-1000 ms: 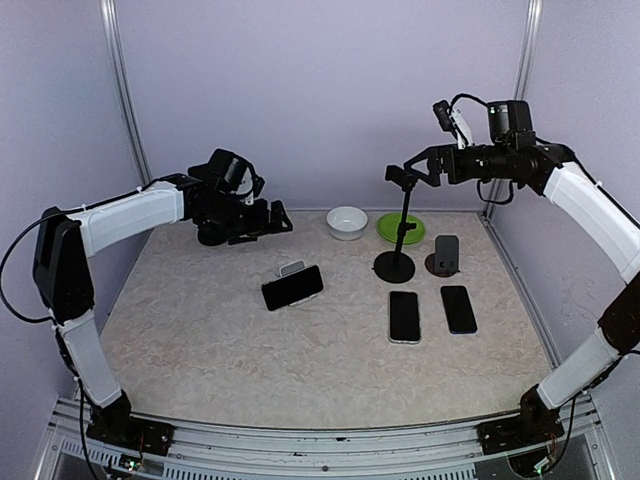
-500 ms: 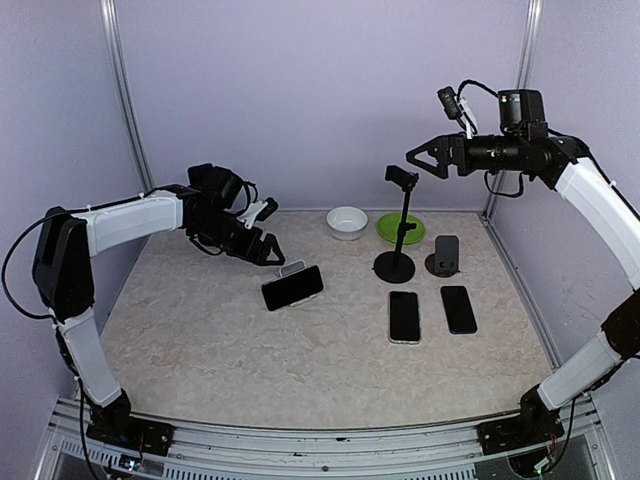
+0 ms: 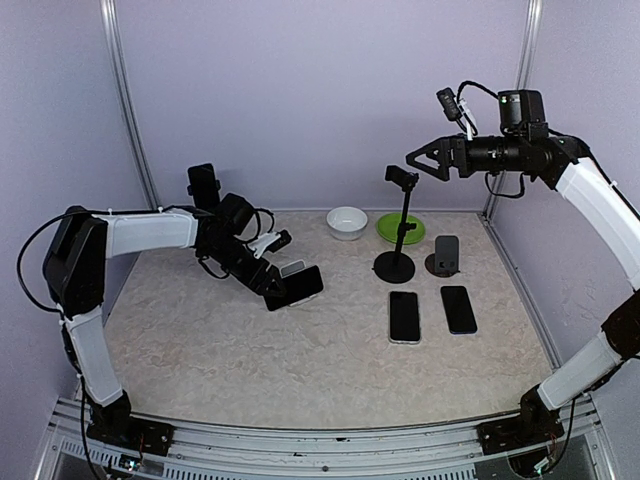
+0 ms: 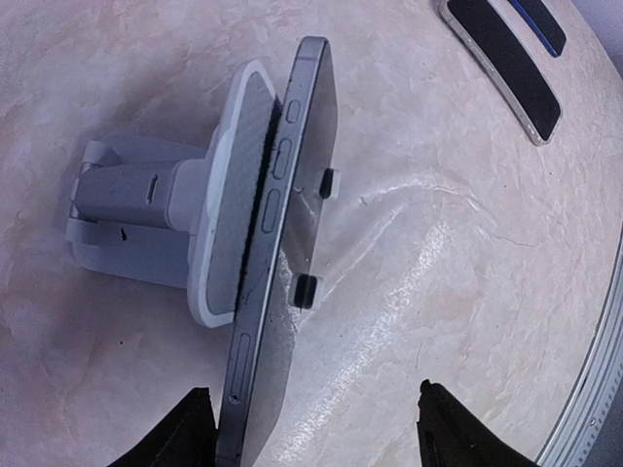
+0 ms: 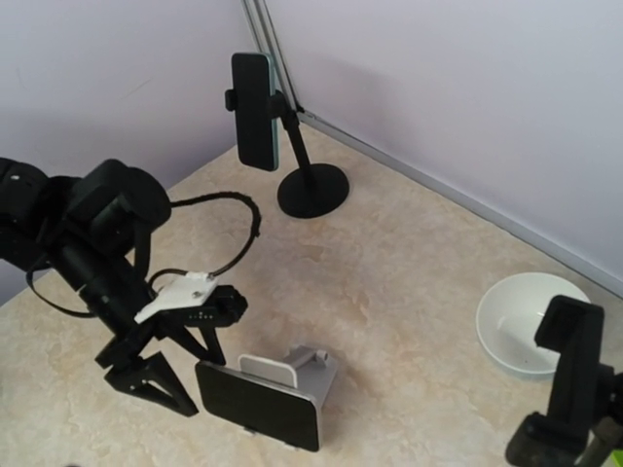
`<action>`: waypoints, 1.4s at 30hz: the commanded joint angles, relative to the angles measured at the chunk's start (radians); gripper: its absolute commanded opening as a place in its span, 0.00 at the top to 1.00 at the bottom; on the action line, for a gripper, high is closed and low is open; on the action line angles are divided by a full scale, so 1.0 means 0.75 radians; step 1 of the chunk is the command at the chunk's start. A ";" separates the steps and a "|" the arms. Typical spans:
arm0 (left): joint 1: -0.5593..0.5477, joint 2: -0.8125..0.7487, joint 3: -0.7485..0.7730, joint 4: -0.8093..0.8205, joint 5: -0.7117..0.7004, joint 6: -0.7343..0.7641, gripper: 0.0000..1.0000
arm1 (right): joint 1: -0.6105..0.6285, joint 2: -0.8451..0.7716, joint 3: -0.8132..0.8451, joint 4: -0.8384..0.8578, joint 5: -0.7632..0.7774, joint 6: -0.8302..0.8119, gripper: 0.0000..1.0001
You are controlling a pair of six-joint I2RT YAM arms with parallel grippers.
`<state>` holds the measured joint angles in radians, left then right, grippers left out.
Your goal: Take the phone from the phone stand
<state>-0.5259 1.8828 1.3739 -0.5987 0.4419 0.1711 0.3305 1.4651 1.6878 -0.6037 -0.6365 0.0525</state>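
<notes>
A dark phone (image 3: 295,287) leans landscape on a white phone stand (image 3: 292,267) in the middle of the table. My left gripper (image 3: 270,283) is low at the phone's left end, open. In the left wrist view the phone (image 4: 282,214) is edge-on against the stand (image 4: 136,209). Its near end lies between my fingertips, close beside the left one (image 4: 180,433) and far from the right one; the gripper (image 4: 316,433) is not closed on it. The right wrist view shows phone (image 5: 258,404), stand (image 5: 311,375) and left gripper (image 5: 180,360). My right gripper (image 3: 415,160) hangs high at the back right, open and empty.
A second phone sits clamped on a tall black stand (image 3: 203,183) at the back left. Another tall black stand (image 3: 400,225), a small dark stand (image 3: 447,252), a white bowl (image 3: 347,222) and a green plate (image 3: 400,228) stand at the back. Two phones (image 3: 404,316) (image 3: 458,309) lie flat.
My left gripper has come down and toward the front, from above the table to the phone's left end, and its jaws have narrowed. The right arm rose slightly, then held still.
</notes>
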 commanded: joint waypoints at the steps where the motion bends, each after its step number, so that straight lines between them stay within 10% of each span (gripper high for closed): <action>1: -0.003 0.062 -0.007 0.072 0.090 0.054 0.36 | -0.015 -0.033 0.026 -0.022 -0.019 -0.005 0.00; 18: 0.021 -0.099 -0.025 0.170 0.127 0.068 1.00 | -0.015 -0.055 0.062 -0.041 0.095 0.006 0.00; 31: 0.055 -0.665 -0.353 0.600 -0.003 -0.485 1.00 | 0.030 -0.060 0.071 -0.041 0.070 0.129 0.04; 42: 0.056 -1.106 -0.665 0.687 -0.310 -0.937 1.00 | 0.445 0.031 0.020 0.005 0.306 0.169 0.05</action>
<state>-0.4858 1.1267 0.8963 -0.1490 0.3168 -0.3859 0.5835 1.4494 1.7206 -0.6373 -0.4828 0.1482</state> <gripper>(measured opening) 0.068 0.952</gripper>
